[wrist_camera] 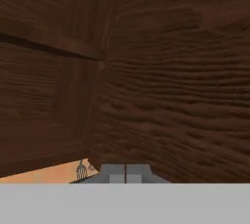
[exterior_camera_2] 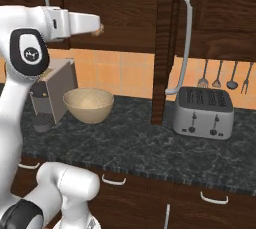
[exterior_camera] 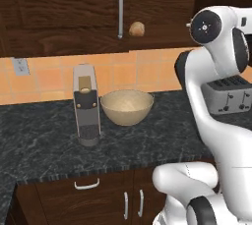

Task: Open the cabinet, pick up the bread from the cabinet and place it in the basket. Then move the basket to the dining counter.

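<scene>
The cabinet [exterior_camera: 59,13] has its right door [exterior_camera_2: 162,48] swung open, edge-on, with a long silver handle [exterior_camera_2: 185,43]. The bread [exterior_camera: 137,29], a small golden roll, sits on the cabinet's bottom shelf just right of the closed left door's handle [exterior_camera: 120,7]. My gripper [exterior_camera_2: 94,26] is raised at shelf height in front of the opening, apart from the bread. In the hand view the gripper [wrist_camera: 125,170] is shut with nothing in it and faces dark wood close up. The basket [exterior_camera: 127,106] stands empty on the dark counter below. The dining counter is out of view.
A grey-and-black coffee machine [exterior_camera: 86,106] stands just left of the basket. A silver toaster [exterior_camera_2: 203,113] sits to the right under hanging utensils [exterior_camera_2: 217,75]. The black speckled counter [exterior_camera: 49,135] has low cabinets beneath it.
</scene>
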Controlling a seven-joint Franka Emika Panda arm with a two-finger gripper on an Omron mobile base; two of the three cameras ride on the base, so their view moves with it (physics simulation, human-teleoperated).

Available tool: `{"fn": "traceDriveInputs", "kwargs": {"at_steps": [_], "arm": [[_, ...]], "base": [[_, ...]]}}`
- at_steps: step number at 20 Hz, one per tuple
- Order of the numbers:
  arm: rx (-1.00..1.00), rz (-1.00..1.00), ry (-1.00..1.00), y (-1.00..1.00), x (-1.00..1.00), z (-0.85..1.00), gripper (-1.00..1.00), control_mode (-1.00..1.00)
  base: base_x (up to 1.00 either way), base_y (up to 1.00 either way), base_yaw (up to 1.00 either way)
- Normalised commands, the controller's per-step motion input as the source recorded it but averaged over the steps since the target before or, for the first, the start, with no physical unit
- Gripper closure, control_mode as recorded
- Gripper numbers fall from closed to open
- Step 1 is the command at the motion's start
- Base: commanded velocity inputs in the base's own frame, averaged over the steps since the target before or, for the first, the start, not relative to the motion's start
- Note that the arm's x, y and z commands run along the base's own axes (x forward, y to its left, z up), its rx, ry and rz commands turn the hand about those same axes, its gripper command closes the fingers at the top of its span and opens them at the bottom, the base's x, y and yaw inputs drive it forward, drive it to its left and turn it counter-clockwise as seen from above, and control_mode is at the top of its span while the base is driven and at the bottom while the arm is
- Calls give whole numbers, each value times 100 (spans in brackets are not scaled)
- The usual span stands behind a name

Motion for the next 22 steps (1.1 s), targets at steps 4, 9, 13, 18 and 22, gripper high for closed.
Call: {"fn": "traceDriveInputs", "kwargs": {"at_steps": [4, 9, 13, 18, 22], "arm": [[16, 20, 3, 73, -37, 4, 100, -100], [30, 13, 1, 74, -4, -8, 100, -100], [11, 14, 3, 87, 7, 7, 100, -100], [10, 36, 4, 39, 31, 2, 100, -100], [18, 35, 0, 11, 52, -11, 100, -100]], "base": [[0, 0, 0], [0, 0, 0], [0, 0, 0], [0, 0, 0], [0, 0, 0]]}}
